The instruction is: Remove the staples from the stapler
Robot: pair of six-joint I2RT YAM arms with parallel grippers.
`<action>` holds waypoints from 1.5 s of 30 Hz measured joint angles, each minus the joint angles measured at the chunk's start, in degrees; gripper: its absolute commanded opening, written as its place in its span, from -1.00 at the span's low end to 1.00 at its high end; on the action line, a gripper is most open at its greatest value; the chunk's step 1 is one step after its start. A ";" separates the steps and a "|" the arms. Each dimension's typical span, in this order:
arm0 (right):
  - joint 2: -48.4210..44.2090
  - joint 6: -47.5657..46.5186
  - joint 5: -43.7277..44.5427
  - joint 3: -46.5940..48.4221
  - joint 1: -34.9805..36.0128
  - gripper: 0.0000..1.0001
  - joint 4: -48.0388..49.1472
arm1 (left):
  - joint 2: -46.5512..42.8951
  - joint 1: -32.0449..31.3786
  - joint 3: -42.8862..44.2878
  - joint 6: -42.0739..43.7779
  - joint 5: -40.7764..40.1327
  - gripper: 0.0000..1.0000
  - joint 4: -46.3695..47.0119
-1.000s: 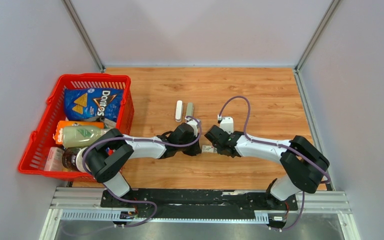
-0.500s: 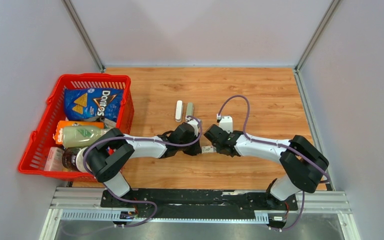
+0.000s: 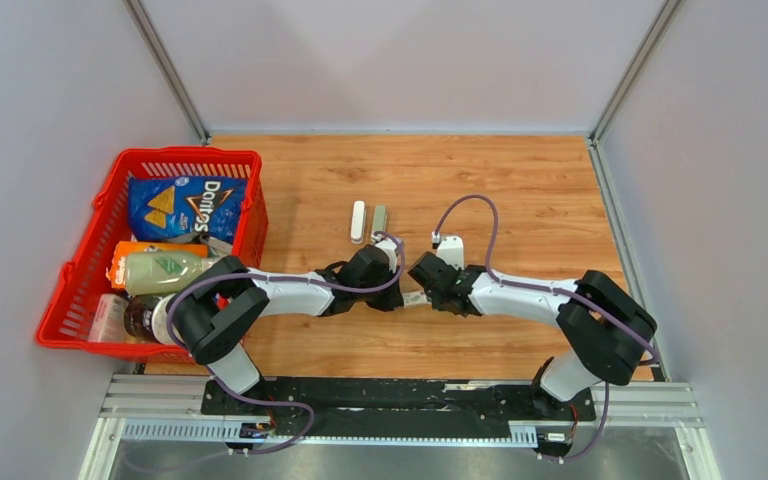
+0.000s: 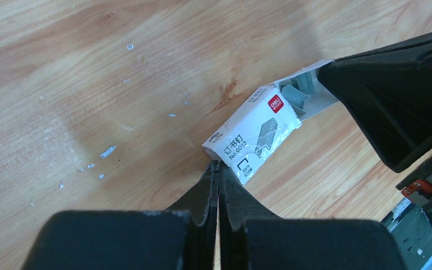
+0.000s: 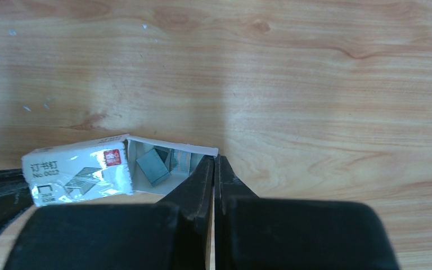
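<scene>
A small white staple box [image 4: 253, 134] lies on the wood table between my grippers; it also shows in the right wrist view [image 5: 79, 174] and the top view [image 3: 415, 297]. Its inner tray is slid partly out and holds grey staples [image 5: 153, 166], also seen in the left wrist view [image 4: 299, 95]. My left gripper [image 4: 218, 166] is shut, its tips touching the box's closed corner. My right gripper [image 5: 214, 160] is shut, its tips against the open tray's end. A white stapler part [image 3: 358, 221] and a grey part [image 3: 380, 218] lie side by side farther back.
A red basket [image 3: 85, 270] with a chips bag, bottles and packets stands at the left edge. Small white flecks [image 4: 107, 152] lie on the wood near the box. Grey walls enclose the table on three sides.
My right gripper has crept a little to the left, toward the box and the left gripper. The left arm has stayed in place.
</scene>
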 measured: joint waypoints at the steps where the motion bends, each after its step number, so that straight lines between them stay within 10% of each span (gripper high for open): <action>1: -0.02 -0.07 -0.20 -0.50 0.07 -1.00 0.22 | 0.00 -0.02 0.00 0.02 0.00 -1.00 0.00; 45: -2.21 7.17 -0.15 -2.16 5.49 -1.00 -1.79 | -2.93 -1.75 -6.84 -3.37 -0.07 -1.00 7.45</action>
